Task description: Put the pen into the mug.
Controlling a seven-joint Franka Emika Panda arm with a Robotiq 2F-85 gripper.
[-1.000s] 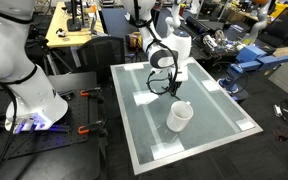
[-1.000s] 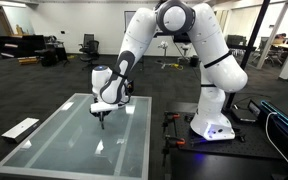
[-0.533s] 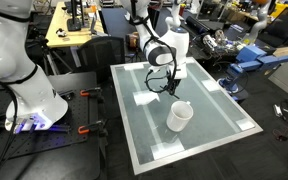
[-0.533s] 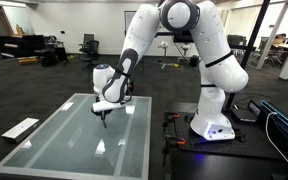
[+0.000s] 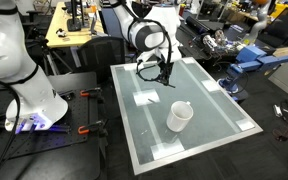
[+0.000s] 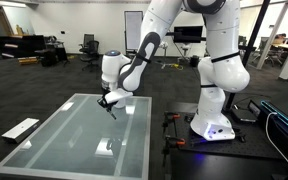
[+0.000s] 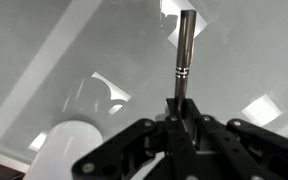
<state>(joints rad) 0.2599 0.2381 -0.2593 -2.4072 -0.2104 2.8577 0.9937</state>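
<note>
My gripper (image 5: 164,72) is shut on the thin black pen (image 5: 168,78) and holds it in the air above the far part of the glass table. The pen's free end points down and slants a little. In the wrist view the pen (image 7: 184,50) sticks out from between the closed jaws of the gripper (image 7: 181,106). The white mug (image 5: 180,116) stands upright on the table, nearer the front and well below the gripper. It shows as a white rounded shape (image 7: 69,150) at the lower left of the wrist view. The gripper also shows in an exterior view (image 6: 109,100).
The glass table (image 5: 219,125) has flat white tape squares near its corners (image 5: 145,98). The robot's white base (image 6: 214,125) stands beside the table. Desks, chairs and lab clutter (image 5: 239,55) lie beyond the table's edges.
My gripper has risen with the pen and moved toward the far side of the table, away from the mug. The mug has not moved.
</note>
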